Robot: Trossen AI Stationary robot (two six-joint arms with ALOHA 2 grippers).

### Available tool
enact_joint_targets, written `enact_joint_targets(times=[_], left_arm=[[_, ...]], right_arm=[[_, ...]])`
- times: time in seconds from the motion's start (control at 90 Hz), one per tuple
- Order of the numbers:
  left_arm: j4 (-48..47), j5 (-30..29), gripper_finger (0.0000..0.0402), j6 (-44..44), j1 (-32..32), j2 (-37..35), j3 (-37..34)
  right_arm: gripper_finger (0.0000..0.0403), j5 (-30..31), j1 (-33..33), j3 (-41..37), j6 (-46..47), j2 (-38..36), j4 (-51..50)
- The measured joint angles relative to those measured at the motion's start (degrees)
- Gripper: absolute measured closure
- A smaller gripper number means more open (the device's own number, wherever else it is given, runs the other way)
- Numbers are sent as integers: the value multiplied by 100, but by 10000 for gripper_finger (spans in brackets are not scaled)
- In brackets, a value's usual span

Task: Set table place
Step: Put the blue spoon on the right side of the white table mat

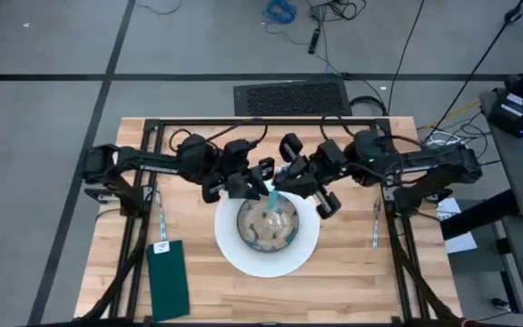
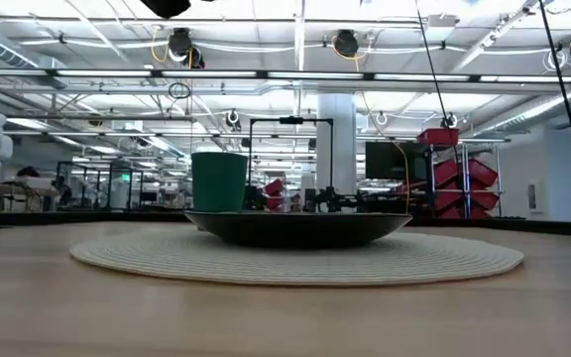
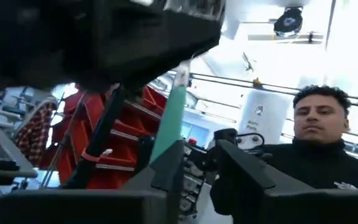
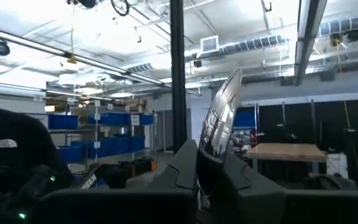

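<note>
Both grippers meet above the far rim of a dark bowl (image 1: 266, 223) that stands on a round white mat (image 1: 230, 256) in the middle of the table (image 1: 352, 283). Between them is a spoon (image 1: 271, 193) with a green handle. My left gripper (image 1: 258, 185) is open beside the handle and my right gripper (image 1: 286, 186) is shut on the metal end. Both are raised off the table and tipped upward. In the low view the bowl (image 2: 295, 226) rests on the mat (image 2: 295, 260), something green shows behind it, and neither gripper shows. My left gripper (image 3: 197, 152) is open, and the spoon's green handle (image 3: 168, 127) passes by its left finger. The handle runs on from the fingers, slanting up toward the other arm, clear of the table. My right gripper (image 4: 210, 158) pinches the spoon just below its shiny bowl (image 4: 221, 118) between its two fingers. The bowl sticks out past the fingertips, pointing upward, clear of the table.
A fork (image 1: 162, 218) lies left of the mat and another utensil (image 1: 376, 223) right of it. A dark green napkin (image 1: 168, 280) lies at the near left. The black frame (image 1: 243, 122) runs along the far edge. A person (image 3: 319, 127) stands at the near side of the table.
</note>
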Motion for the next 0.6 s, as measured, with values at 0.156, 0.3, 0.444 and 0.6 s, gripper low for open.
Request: enact_joint_targets(times=[0.156, 0.3, 0.444, 0.6], left_arm=[[-413, 69, 238, 184, -44, -24, 34], [-527, 106, 210, 224, -30, -20, 31], [-370, 595, 203, -30, 78, -30, 13], [-333, 1010, 203, -133, 167, -113, 12]], right_arm=[[403, -66, -51, -2, 403, 226, 454], [402, -62, -51, -2, 597, 307, 495], [402, -201, -51, -2, 941, 271, 316], [402, -297, 98, 3, 1282, 159, 433]])
